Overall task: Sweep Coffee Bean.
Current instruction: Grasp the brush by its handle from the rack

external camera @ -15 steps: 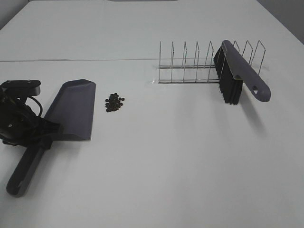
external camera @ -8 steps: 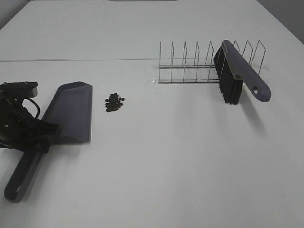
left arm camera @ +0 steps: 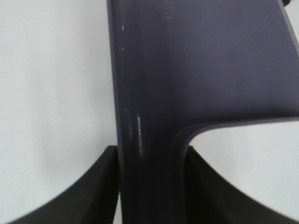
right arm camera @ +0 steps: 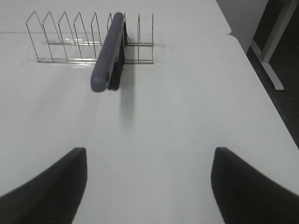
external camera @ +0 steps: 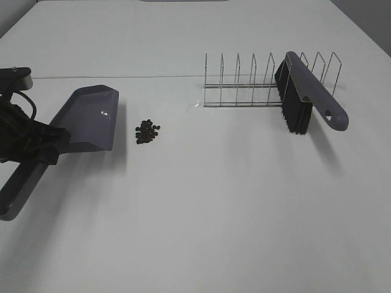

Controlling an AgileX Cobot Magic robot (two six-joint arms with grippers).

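The coffee beans (external camera: 146,131) lie in a small dark cluster on the white table (external camera: 201,207), left of the middle. Just left of them is the grey dustpan (external camera: 88,119), tilted with its front lip toward the beans and a small gap between. My left gripper (external camera: 38,146) is shut on the dustpan where the handle meets the pan; the left wrist view shows the handle (left arm camera: 149,140) clamped in the left gripper (left arm camera: 149,186). The grey brush (external camera: 308,94) rests in a wire rack (external camera: 244,85) at the back right. My right gripper (right arm camera: 149,186) is open, short of the brush (right arm camera: 108,53).
The wire rack (right arm camera: 70,42) has several upright dividers and stands on the far half of the table. The table's right edge (right arm camera: 261,88) drops off to a dark floor, with a table leg beyond it.
My left gripper has lifted the dustpan and carried it toward the back left. The pan now tilts, and its handle end sits nearer the left edge. Beans, brush and rack are unmoved.
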